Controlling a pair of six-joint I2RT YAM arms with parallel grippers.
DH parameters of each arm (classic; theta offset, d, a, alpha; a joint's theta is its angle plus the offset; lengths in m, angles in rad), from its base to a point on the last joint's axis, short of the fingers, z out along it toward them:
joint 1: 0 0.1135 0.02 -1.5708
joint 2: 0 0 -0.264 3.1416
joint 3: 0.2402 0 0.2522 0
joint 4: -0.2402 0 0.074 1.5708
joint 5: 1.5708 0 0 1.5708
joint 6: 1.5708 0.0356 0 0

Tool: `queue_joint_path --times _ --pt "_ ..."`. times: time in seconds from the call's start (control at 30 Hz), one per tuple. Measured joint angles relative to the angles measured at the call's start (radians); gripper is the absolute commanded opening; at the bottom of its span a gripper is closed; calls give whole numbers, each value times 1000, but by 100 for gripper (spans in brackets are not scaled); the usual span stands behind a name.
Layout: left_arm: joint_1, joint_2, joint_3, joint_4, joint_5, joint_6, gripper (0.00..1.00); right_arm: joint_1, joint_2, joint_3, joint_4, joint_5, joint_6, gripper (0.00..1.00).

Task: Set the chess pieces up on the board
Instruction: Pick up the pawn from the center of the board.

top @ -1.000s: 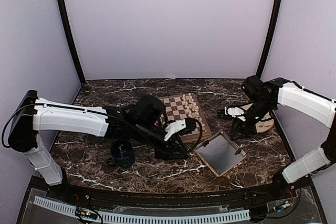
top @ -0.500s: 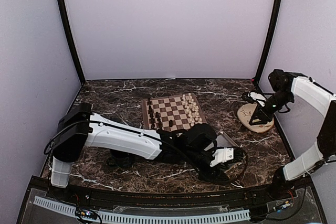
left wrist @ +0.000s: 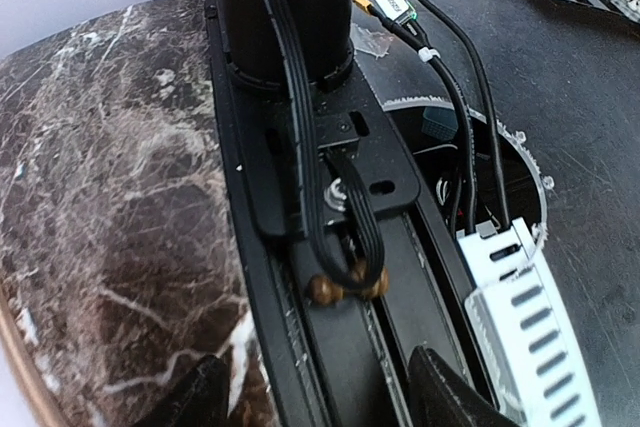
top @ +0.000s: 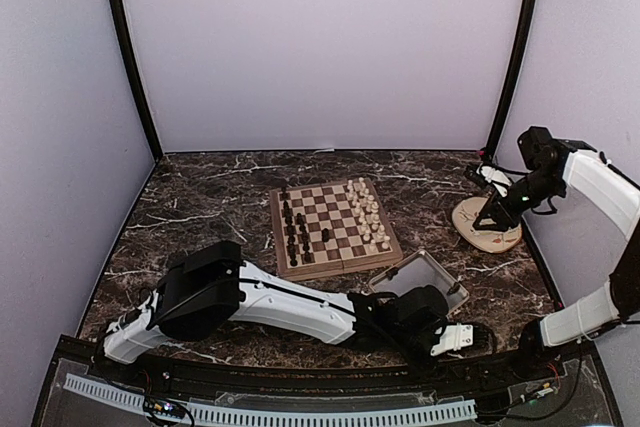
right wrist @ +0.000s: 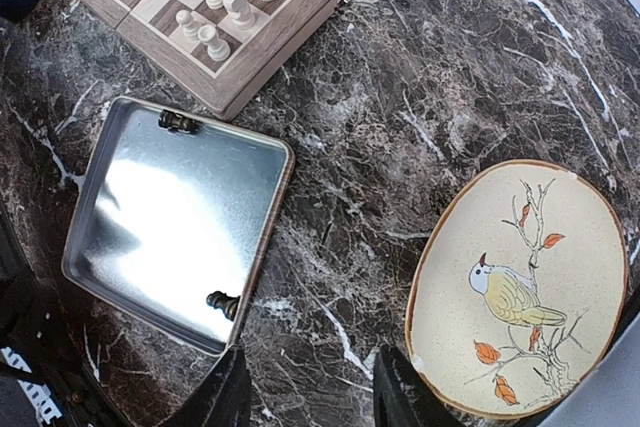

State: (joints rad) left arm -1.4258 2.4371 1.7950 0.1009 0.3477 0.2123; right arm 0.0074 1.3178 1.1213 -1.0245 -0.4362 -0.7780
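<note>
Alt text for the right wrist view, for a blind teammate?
Grey metal tray holding two dark chess pieces, on a marble table. The board corner with white pieces shows upper left, a bird-painted plate at right; the right gripper hangs open, empty.

The board (top: pixel 337 215) shows light and dark brown checks inside a tan border, dark brown pieces (top: pixel 292 232) left, cream pieces (top: pixel 368 217) right. The table (top: pixel 200 207) is dark marble, white-veined. The beige plate (right wrist: pixel 450 327) carries a yellowish bird and orange leaves. The tray (right wrist: pixel 170 217) gleams silver-grey.
</note>
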Motion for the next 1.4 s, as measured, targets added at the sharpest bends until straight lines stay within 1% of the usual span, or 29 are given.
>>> queue_joint_path --times 0.13,0.33,0.5,0.73,0.87,1.07,1.3,1.4 --pt "-25 43 26 34 -32 -30 64 0 -3 0 4 -20 9 43" --pt "-67 106 92 76 -126 -64 63 0 -13 -3 6 -35 10 43" --pt "-83 151 166 66 -174 -79 58 0 -40 -17 7 -40 10 42" --pt "-87 155 169 58 -200 -74 54 0 -54 -28 8 -56 17 42" --pt "-87 147 149 75 -207 -71 50 0 -57 -29 8 -62 20 42" --pt "-76 104 70 113 -210 -87 35 0 -60 -29 8 -63 20 42" --pt "-48 42 -42 149 -196 -94 31 0 -60 -29 10 -74 25 42" --pt "-36 -6 -120 164 -199 -92 28 0 -59 -29 14 -82 29 42"
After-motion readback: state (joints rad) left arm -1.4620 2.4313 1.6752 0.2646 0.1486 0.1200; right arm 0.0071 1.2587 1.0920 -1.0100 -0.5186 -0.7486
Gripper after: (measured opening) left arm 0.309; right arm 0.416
